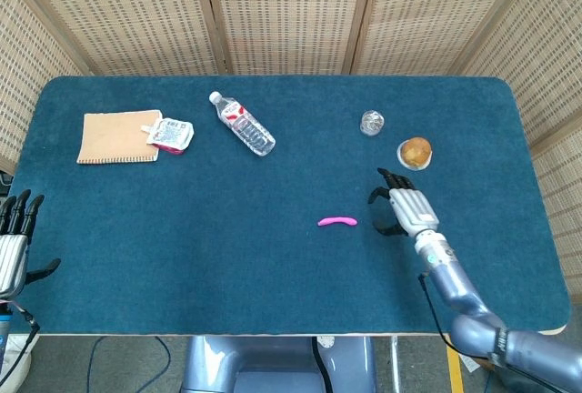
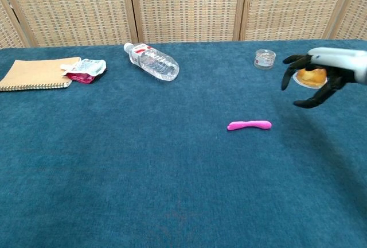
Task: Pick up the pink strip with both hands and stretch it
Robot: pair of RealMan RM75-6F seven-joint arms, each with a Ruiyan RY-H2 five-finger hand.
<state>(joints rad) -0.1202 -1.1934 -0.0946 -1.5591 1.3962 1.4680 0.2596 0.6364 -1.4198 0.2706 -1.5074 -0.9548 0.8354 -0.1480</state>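
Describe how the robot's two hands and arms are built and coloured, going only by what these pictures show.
Both hands have slim black fingers on a ribbed silver-white palm casing. The right hand joins a white wrist with a small green light, then a rounded blue-grey metallic arm. The left hand looks alike; only a thin dark cable shows below it.
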